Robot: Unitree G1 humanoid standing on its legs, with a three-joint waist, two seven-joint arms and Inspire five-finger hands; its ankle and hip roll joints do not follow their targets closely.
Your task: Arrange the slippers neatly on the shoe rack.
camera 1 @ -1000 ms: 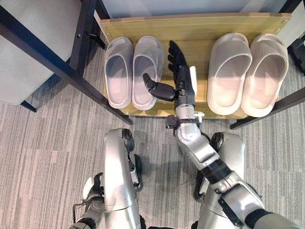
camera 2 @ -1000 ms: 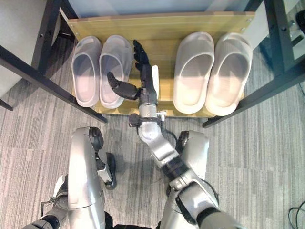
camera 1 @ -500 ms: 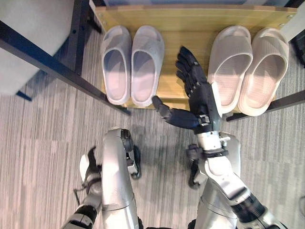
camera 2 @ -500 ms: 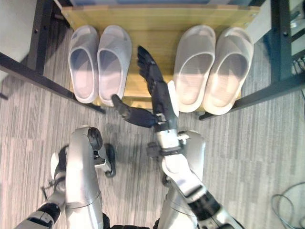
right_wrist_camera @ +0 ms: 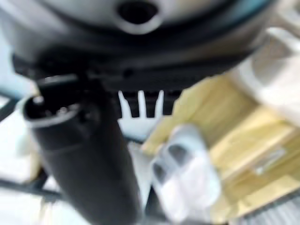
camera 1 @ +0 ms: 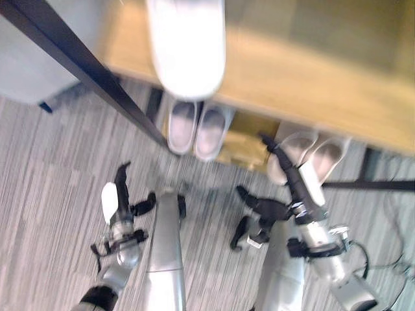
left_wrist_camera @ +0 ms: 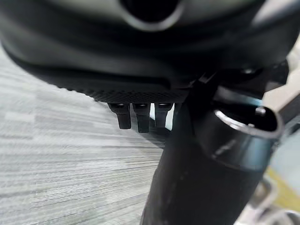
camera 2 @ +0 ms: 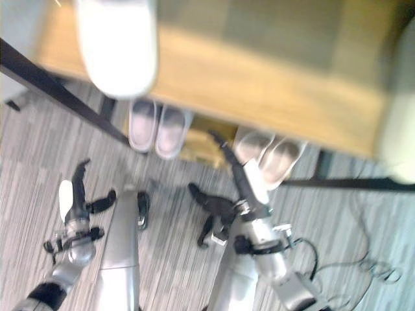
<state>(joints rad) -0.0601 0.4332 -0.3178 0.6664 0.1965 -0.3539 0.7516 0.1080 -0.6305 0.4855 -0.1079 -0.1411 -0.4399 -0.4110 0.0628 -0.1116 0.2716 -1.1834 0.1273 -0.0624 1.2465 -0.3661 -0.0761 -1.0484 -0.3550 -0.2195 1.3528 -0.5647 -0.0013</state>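
Note:
A pale lilac pair of slippers (camera 1: 194, 126) sits side by side on the wooden lower shelf (camera 1: 241, 148) of the shoe rack. A beige pair (camera 1: 311, 154) sits to its right on the same shelf. My right hand (camera 1: 297, 186) hangs in front of the beige pair, above the floor. It is open, with straight fingers and the thumb spread, and it holds nothing. My left hand (camera 1: 120, 197) is over the carpet at the lower left, open and empty. In the right wrist view the lilac pair (right_wrist_camera: 185, 166) shows past the fingers.
The rack's upper wooden shelf (camera 1: 311, 84) spans the top of the view, with a white slipper (camera 1: 188, 45) lying on it. A black frame bar (camera 1: 84, 71) runs diagonally at the left, beside a grey surface (camera 1: 32, 71). Grey striped carpet (camera 1: 52, 181) lies in front.
The whole picture has shifted, so the camera has moved and now takes in the upper shelf. My right hand has drawn back from between the two pairs. My left hand has risen.

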